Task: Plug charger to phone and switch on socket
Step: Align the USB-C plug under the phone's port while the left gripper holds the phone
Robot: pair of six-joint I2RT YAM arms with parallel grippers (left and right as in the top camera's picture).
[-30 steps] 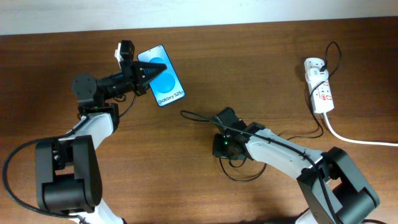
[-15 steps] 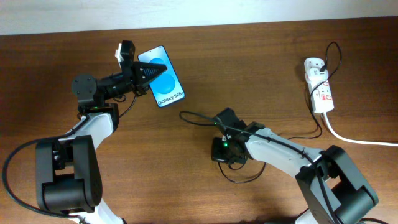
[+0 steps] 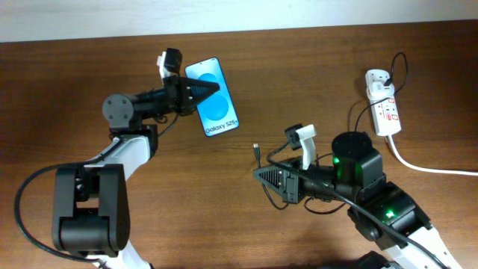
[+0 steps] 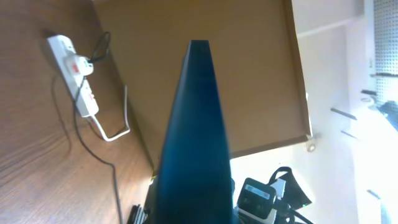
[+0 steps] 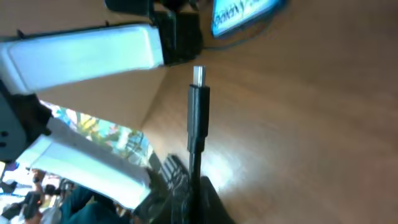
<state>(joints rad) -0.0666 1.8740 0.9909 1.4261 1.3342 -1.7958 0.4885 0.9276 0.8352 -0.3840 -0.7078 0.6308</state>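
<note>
Two slim shapes: glossy blue phone [image 3: 216, 99], thin black charger [image 5: 198, 115]

- A brown wooden table [image 3: 314, 67] with visible grain spreads beneath the left pincer [image 3: 208, 90] and the right pincer [image 3: 261, 175].
- Ahead of the left pincer, past the table's edge, stands a bright white wall [image 4: 336, 81] with a perforated panel [image 4: 385, 37] beside it.
- Off the table beside the right pincer are blurred colourful shapes [image 5: 93, 134], too unclear to name.

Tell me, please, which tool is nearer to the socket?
Right. The right tool, shut on the charger, sits mid-table, left of the socket. The left tool, gripping the phone, is even farther left.
</note>
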